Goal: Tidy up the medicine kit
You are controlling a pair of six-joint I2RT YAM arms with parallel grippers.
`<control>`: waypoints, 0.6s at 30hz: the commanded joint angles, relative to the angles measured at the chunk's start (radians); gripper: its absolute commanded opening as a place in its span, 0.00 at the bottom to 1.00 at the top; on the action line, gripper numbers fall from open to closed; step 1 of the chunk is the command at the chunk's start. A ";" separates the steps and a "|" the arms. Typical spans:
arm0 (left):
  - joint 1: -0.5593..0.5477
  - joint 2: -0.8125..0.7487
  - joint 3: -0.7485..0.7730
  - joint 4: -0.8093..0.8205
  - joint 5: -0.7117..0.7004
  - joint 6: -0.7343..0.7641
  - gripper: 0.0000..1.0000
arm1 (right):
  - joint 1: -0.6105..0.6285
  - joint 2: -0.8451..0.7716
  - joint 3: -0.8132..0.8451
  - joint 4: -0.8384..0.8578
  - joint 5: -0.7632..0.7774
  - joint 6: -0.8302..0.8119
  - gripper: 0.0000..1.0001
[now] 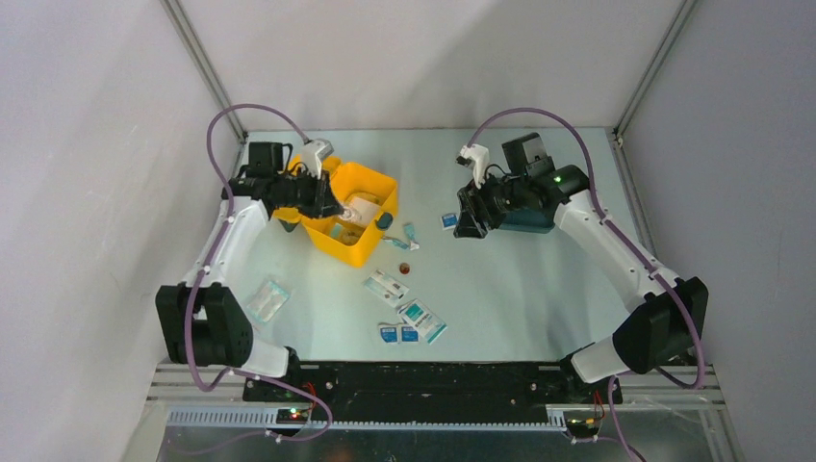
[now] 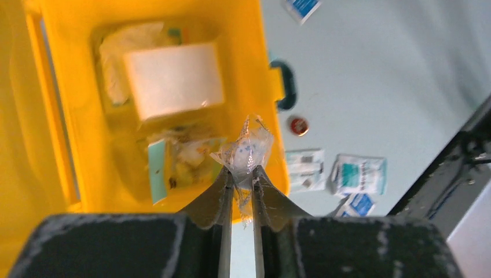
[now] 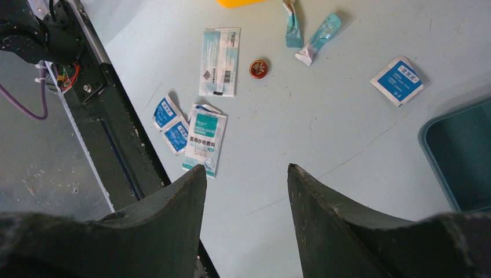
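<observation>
The yellow medicine kit (image 1: 370,183) stands open at the back left, with a white gauze pack (image 2: 173,78) and other packets inside. It fills the left of the left wrist view (image 2: 69,75). My left gripper (image 2: 241,169) is shut on a small clear plastic packet (image 2: 248,149) and holds it above the kit's front rim. In the top view it (image 1: 339,207) hangs over the kit. My right gripper (image 3: 246,169) is open and empty above bare table, near the dark teal tray (image 1: 527,219).
Loose on the table: several blue and white sachets (image 1: 412,322), a long white packet (image 1: 387,287), a small red disc (image 1: 404,267), two teal sticks (image 3: 318,36), a blue sachet (image 3: 398,80) and a clear packet (image 1: 267,298).
</observation>
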 commanded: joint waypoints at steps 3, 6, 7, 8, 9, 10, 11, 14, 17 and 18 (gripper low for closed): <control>-0.010 0.070 -0.025 -0.122 -0.159 0.176 0.14 | -0.004 0.014 0.008 0.030 -0.010 -0.009 0.59; -0.039 0.123 -0.038 -0.122 -0.138 0.167 0.14 | -0.004 0.033 0.008 0.029 -0.004 -0.011 0.59; -0.043 0.131 -0.039 -0.123 -0.138 0.164 0.14 | -0.004 0.035 0.008 0.030 -0.005 -0.011 0.58; -0.053 0.148 -0.042 -0.123 -0.138 0.166 0.14 | -0.004 0.039 0.009 0.030 -0.006 -0.011 0.59; -0.057 0.156 -0.042 -0.122 -0.140 0.166 0.14 | -0.004 0.041 0.010 0.030 -0.008 -0.010 0.59; -0.065 0.174 -0.040 -0.121 -0.149 0.165 0.14 | -0.004 0.043 0.009 0.030 -0.008 -0.010 0.59; -0.067 0.184 -0.039 -0.120 -0.154 0.160 0.15 | -0.004 0.043 0.009 0.029 -0.008 -0.011 0.58; -0.070 0.216 -0.033 -0.121 -0.185 0.155 0.21 | -0.004 0.043 0.009 0.026 -0.006 -0.012 0.59; -0.069 0.211 -0.028 -0.121 -0.246 0.164 0.35 | -0.005 0.044 0.005 0.024 0.001 -0.016 0.59; -0.069 0.199 -0.023 -0.121 -0.286 0.168 0.37 | -0.006 0.044 0.002 0.024 0.005 -0.016 0.59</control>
